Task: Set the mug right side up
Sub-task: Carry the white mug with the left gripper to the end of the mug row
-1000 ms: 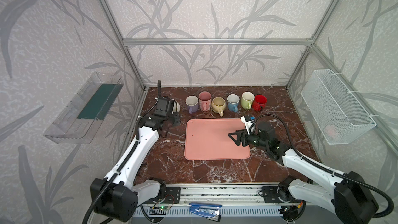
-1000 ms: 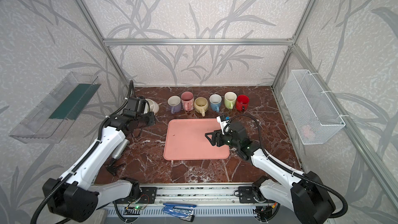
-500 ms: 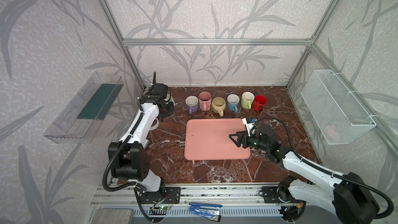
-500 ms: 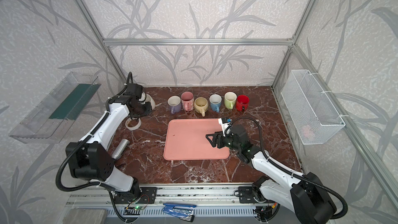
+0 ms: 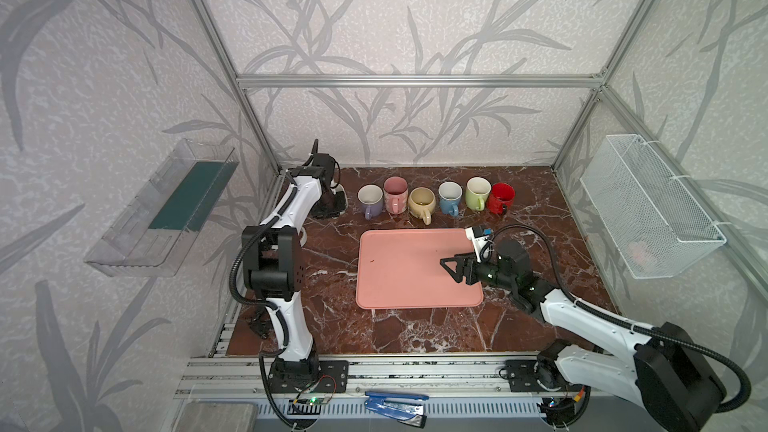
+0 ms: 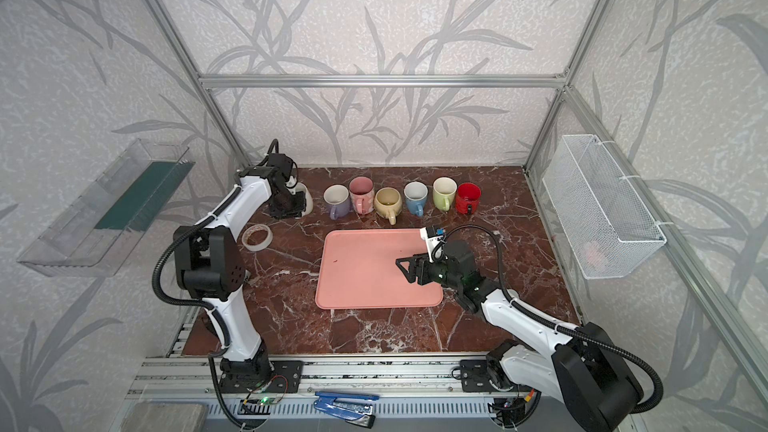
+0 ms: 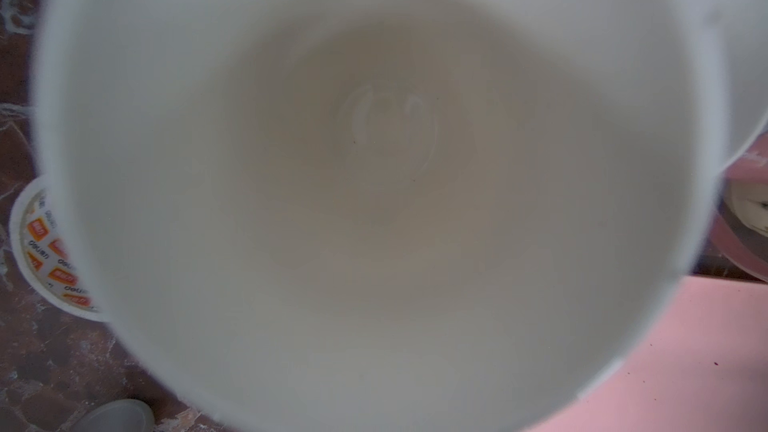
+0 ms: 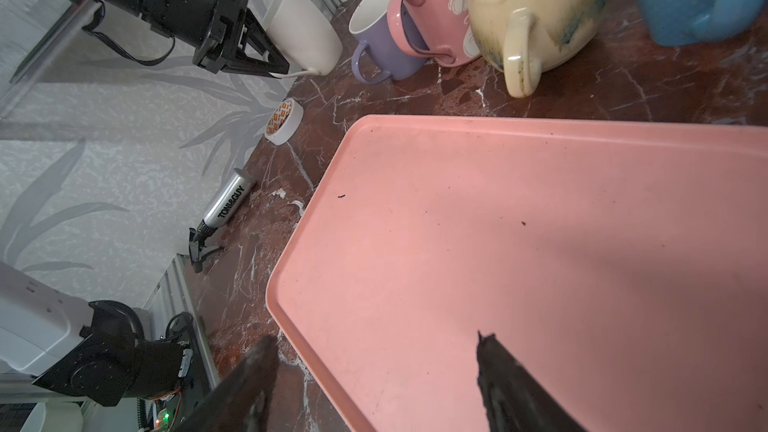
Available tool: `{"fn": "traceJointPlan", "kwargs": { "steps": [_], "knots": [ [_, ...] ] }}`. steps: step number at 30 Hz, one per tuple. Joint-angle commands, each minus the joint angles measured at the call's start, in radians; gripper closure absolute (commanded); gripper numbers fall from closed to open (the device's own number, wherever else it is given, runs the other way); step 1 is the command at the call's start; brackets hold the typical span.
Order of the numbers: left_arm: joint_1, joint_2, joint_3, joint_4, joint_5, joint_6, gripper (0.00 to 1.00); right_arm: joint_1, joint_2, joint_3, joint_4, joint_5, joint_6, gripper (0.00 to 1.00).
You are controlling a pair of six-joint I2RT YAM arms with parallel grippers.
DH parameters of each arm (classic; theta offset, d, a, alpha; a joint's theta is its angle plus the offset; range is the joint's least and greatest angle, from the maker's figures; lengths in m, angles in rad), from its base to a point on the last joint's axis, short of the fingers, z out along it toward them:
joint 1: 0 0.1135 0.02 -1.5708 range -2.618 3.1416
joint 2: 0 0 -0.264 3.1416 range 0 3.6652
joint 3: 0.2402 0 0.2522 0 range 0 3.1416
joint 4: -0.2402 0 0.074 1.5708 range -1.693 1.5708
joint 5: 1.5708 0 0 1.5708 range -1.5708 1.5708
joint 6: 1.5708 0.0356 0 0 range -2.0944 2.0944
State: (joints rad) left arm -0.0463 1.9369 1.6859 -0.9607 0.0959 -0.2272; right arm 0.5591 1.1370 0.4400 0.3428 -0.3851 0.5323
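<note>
Left fingers (image 8: 266, 56) clamped on white mug (image 8: 303, 31) handle, mug tilted beyond them

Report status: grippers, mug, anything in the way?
Left gripper shut on white mug, by handle. Right gripper open, empty, over pink tray. Mug tilted, not yet upright. Purple mug close beside it.

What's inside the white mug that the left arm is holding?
Nothing: the left wrist view looks into the white mug and shows a bare, pale bottom. The mug covers part of the tape roll beyond it.

Marble table (image 5: 415, 334): mugs (image 5: 419, 200), tray (image 5: 407, 276), tape (image 6: 257, 237)
</note>
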Motion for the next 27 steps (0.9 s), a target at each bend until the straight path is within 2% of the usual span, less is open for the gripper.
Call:
{"fn": "traceJointPlan", "kwargs": {
  "steps": [1, 12, 27],
  "knots": [
    [-0.016, 0.013, 0.076, -0.012, 0.008, 0.020, 1.00, 0.005, 0.024, -0.006, 0.037, -0.011, 0.013, 0.25],
    [-0.059, 0.125, 0.197, -0.055, -0.043, 0.030, 1.00, 0.003, 0.040, -0.001, 0.031, 0.000, 0.009, 0.25],
    [-0.076, 0.191, 0.238, -0.073, -0.071, 0.031, 1.00, 0.003, 0.047, 0.002, 0.025, 0.006, 0.007, 0.25]
  ]
}}
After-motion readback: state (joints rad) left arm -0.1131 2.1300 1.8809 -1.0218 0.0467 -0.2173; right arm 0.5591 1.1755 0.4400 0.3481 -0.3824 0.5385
